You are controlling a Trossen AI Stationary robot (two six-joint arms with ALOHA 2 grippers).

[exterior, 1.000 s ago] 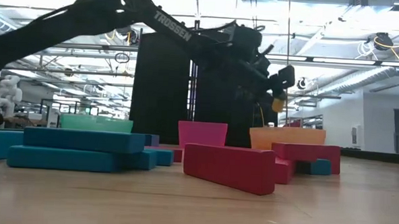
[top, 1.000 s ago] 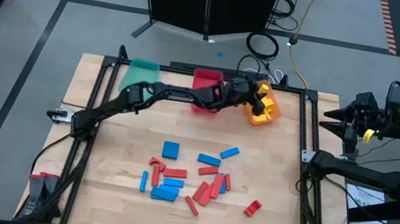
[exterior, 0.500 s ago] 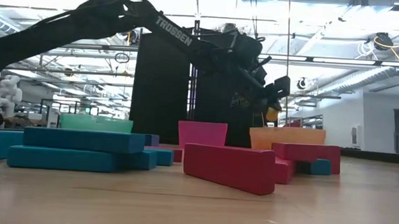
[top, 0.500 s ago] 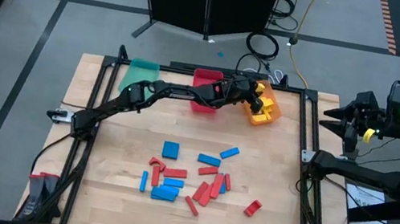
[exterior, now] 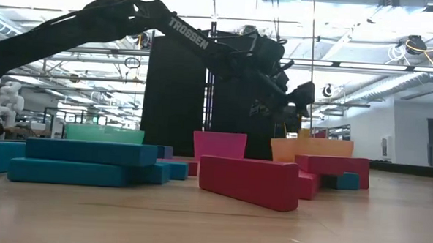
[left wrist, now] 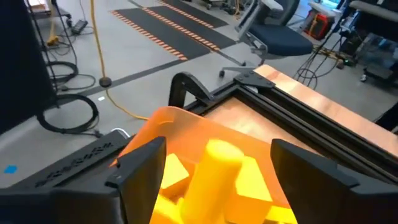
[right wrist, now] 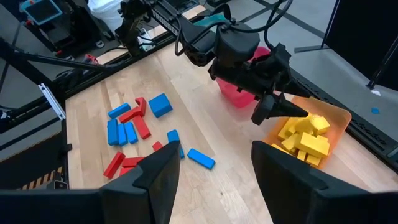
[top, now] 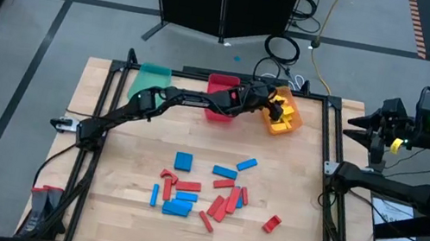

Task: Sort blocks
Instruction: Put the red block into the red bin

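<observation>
Near edge of surface: bare wood along the bottom of the high view.
Blocks: red and blue bars scattered loose at lower centre of the high view; one red block lies apart toward lower right. In the low view a red bar and stacked blue bars fill the foreground.
Left claw: reached across to upper centre of the high view, over the orange bin; fingers spread wide in the left wrist view, nothing gripped.
Yellow block: seen between the spread fingers in the left wrist view, above the yellow pile; whether it rests on the pile cannot be told.
Orange bin: upper centre-right, holds yellow blocks only.
Red bin: just left of the orange bin.
Teal bin: farther left along the far edge.
Right claw: off the surface at the right of the high view; fingers apart, holding nothing.
</observation>
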